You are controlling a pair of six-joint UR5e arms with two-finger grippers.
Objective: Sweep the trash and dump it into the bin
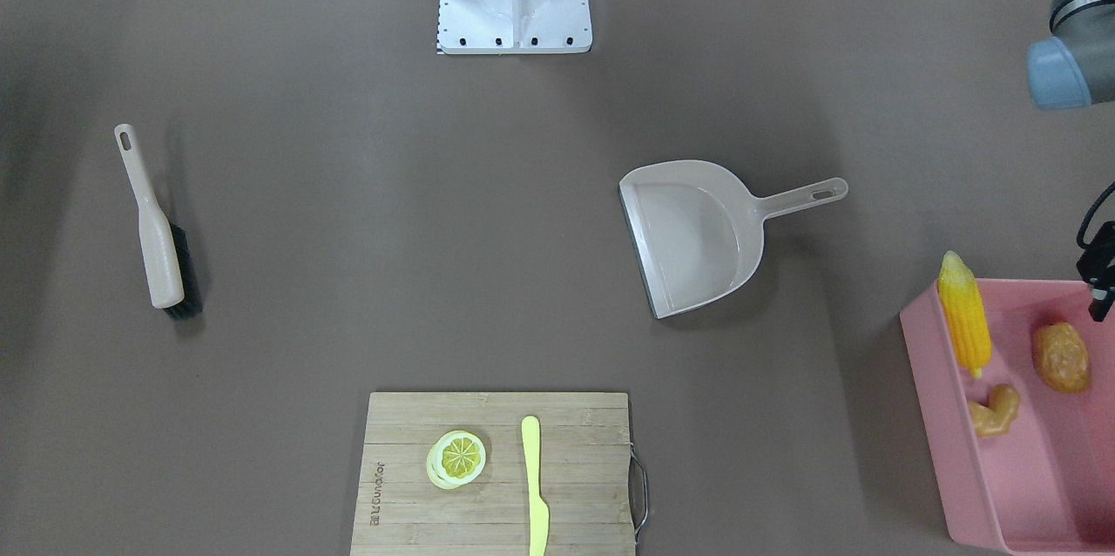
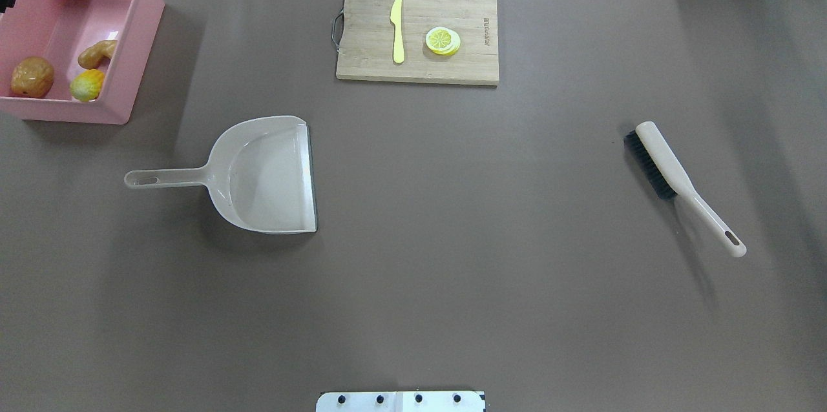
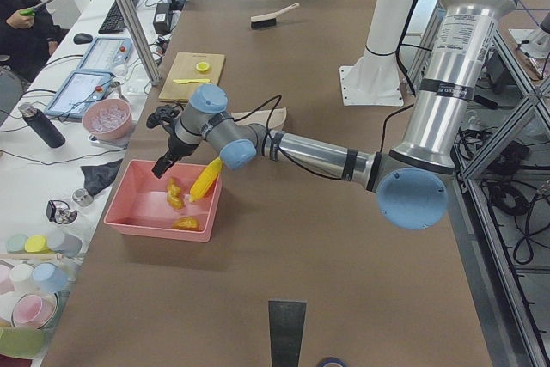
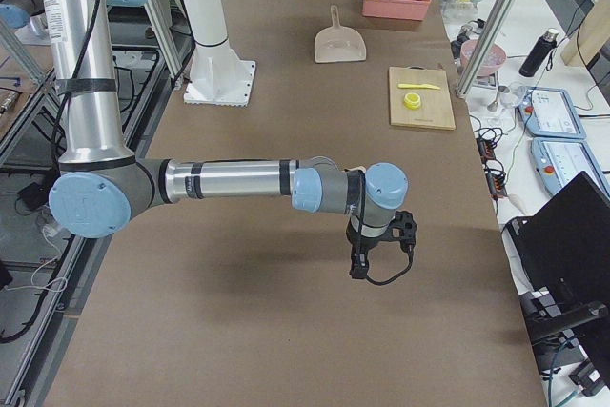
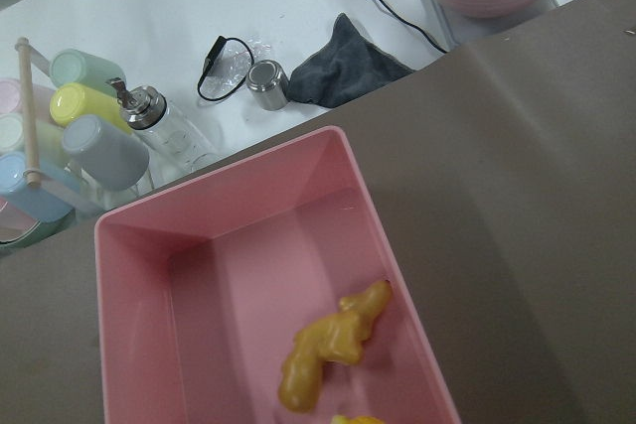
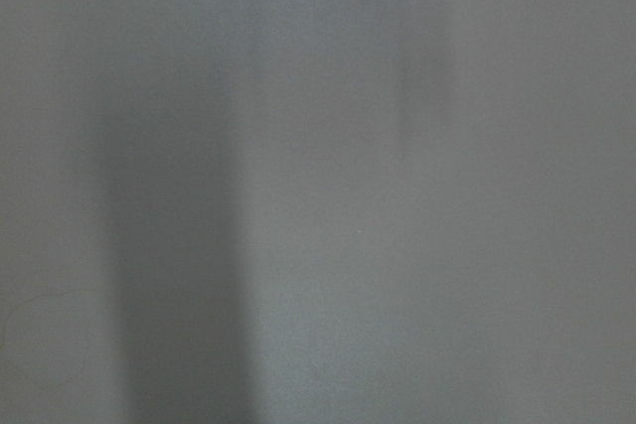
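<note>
The pink bin (image 1: 945, 417) stands at the table's corner on my left side. In it are the yellow corn cob (image 1: 964, 321), leaning on a wall with its tip over the rim, the tan-brown potato lump (image 1: 1061, 356) and the ginger root (image 1: 996, 410). The left wrist view looks down on the bin (image 5: 199, 265) and the ginger root (image 5: 333, 345). My left gripper (image 3: 161, 165) hangs above the bin's outer end; I cannot tell whether it is open. My right gripper (image 4: 360, 272) hovers over bare table, far from the bin; I cannot tell its state.
The beige dustpan (image 2: 268, 173) lies empty on the table, handle toward the bin. The brush (image 2: 678, 179) lies on my right side. A wooden cutting board (image 2: 368, 63) at the far edge holds a lemon slice (image 2: 442, 41) and a pale yellow knife (image 2: 397, 28).
</note>
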